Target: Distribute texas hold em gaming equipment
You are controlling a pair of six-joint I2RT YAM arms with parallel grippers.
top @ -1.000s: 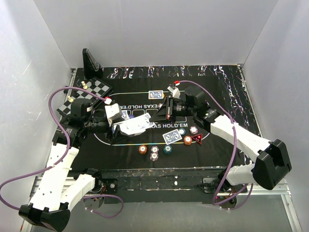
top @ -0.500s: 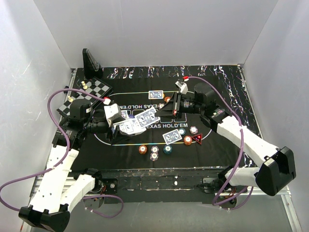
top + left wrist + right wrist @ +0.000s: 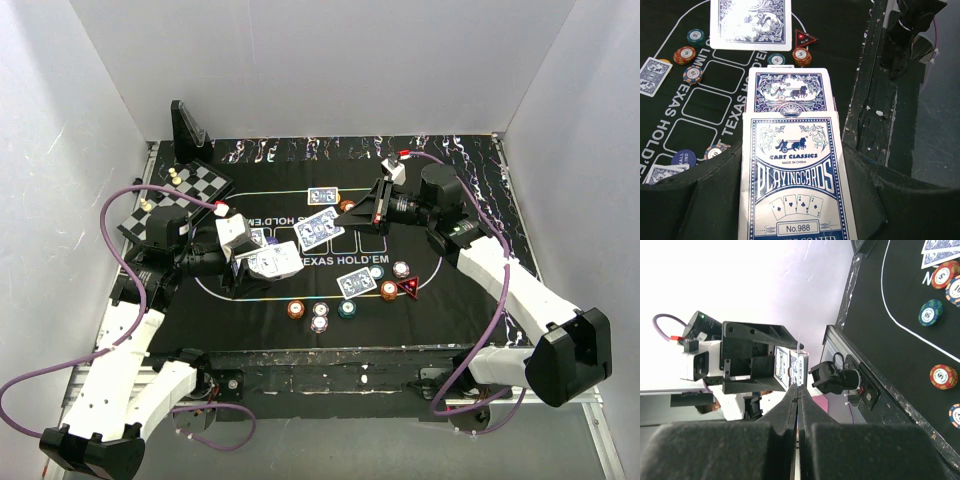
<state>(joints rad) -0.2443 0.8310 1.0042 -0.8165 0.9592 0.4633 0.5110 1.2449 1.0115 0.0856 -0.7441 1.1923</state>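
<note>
Right gripper pinches one card by its edge, aloft over the mat mid-table. Left gripper is clamped on the deck box, with cards protruding from its open end. Card judged light, thin, bendy and slick, so pinch flat near a short edge or it may bow or slip.

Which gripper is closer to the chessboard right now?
Left. The left gripper, shut on the card box, sits off the chessboard's near-right corner; the right gripper, pinching a playing card, is farther right, over the mat's middle.
</note>
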